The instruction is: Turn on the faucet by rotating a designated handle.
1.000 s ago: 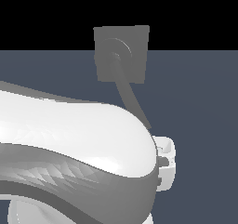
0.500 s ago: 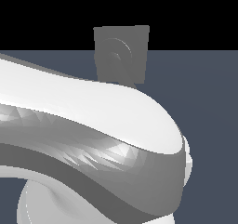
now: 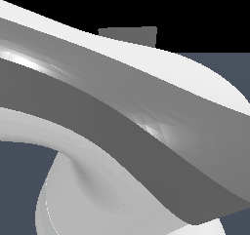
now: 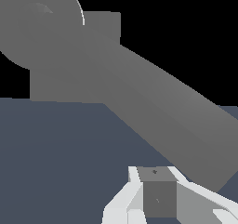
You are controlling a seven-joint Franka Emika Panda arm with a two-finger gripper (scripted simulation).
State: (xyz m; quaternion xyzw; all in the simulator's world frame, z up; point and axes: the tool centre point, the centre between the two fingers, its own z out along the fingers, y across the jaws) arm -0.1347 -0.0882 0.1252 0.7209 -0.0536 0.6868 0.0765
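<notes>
One handle [image 4: 153, 102] is looming close as we are approaching it; our pincer's [image 4: 160, 200] spread is indiscernible, and contact comes next.

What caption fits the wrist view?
Gripper close under the faucet's long grey handle.

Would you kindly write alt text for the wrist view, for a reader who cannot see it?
A long grey handle runs diagonally from the round hub of the faucet, ending just above the white claw. Whether the claw touches it cannot be told; behind lie a dark blue floor and black background.
</notes>
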